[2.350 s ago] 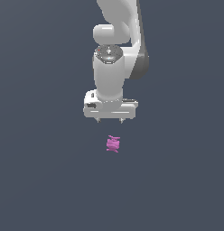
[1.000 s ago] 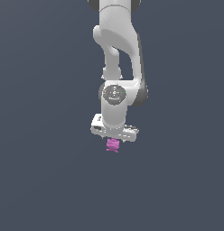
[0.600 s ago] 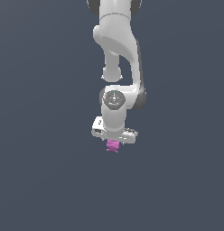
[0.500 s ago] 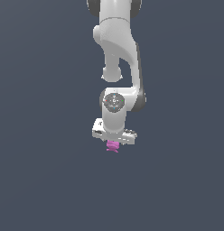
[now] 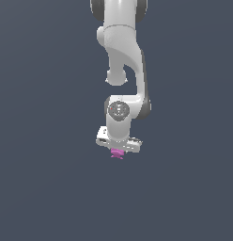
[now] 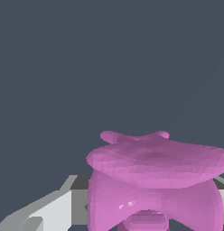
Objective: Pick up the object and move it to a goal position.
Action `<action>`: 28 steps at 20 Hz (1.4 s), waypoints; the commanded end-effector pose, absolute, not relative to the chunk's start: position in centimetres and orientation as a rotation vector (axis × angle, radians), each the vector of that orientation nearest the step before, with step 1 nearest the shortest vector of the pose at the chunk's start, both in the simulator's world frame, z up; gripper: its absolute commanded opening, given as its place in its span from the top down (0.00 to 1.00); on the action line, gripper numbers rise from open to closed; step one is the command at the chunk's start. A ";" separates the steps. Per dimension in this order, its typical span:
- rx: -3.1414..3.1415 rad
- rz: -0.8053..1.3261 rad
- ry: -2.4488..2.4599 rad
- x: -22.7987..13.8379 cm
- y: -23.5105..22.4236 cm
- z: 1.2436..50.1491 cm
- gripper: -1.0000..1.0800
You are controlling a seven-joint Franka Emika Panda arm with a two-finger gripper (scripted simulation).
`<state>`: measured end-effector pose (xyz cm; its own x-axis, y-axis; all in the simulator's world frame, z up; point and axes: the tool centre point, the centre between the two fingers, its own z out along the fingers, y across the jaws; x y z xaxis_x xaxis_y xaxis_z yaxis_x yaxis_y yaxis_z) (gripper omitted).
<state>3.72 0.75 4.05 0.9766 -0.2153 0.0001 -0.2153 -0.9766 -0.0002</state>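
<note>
White pincer (image 5: 118,149) clamped on pink object (image 5: 117,153), plain dark grey-blue surface (image 5: 48,188) all around

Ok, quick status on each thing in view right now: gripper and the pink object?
gripper: lowered right over the object, fingers either side of it; whether it has closed cannot be told.
pink object: between the fingers, only its upper part hidden under the hand in the exterior view, large in the lower part of the wrist view.
</note>
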 end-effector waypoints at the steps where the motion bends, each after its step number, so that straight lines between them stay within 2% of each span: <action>1: -3.123 0.000 0.341 3.7 0.7 4.0 1.00; 16: -3.123 -0.001 0.340 3.2 -0.1 5.9 1.00; 22: -3.122 -0.001 0.341 2.1 -1.8 9.3 1.00; 28: -3.122 0.000 0.341 0.5 -4.3 14.7 1.00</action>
<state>0.94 -3.56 13.17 0.9765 -0.2153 -0.0009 -0.2153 -0.9765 -0.0008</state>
